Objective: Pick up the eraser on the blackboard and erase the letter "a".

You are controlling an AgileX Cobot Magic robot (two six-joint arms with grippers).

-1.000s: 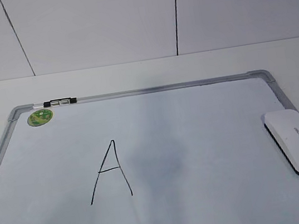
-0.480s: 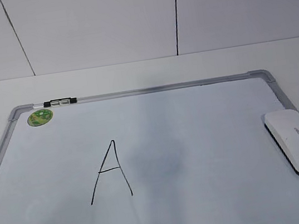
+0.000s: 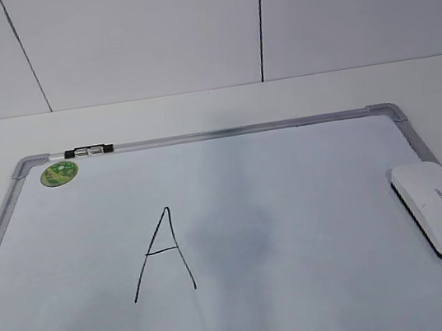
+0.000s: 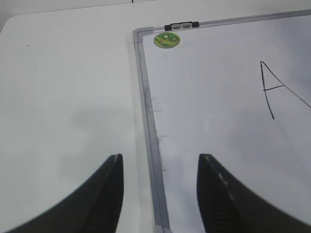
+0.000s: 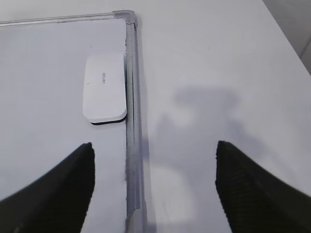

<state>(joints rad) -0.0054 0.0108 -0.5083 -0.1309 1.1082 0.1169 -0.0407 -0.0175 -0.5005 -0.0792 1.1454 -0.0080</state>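
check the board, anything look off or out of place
One oddity: the only writing on the whiteboard is an angular capital A, with no lowercase a in view. The eraser lies flat at the right edge.

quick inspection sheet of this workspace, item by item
surface: white table, bare around the board
whiteboard: lies flat, silver-grey frame, round green sticker in its far left corner, a small black and silver clip on the far frame rail
eraser: white, lies on the board against the right frame rail, untouched
letter: only a tall angular capital A shows, left of centre, unerased; faint grey smudge right of it
clutter: nothing seen
left gripper: open, empty, over the board's left rail
right gripper: open, empty, over the right rail, short of the eraser
cables: nothing seen
surroundings: white panelled wall with dark seams
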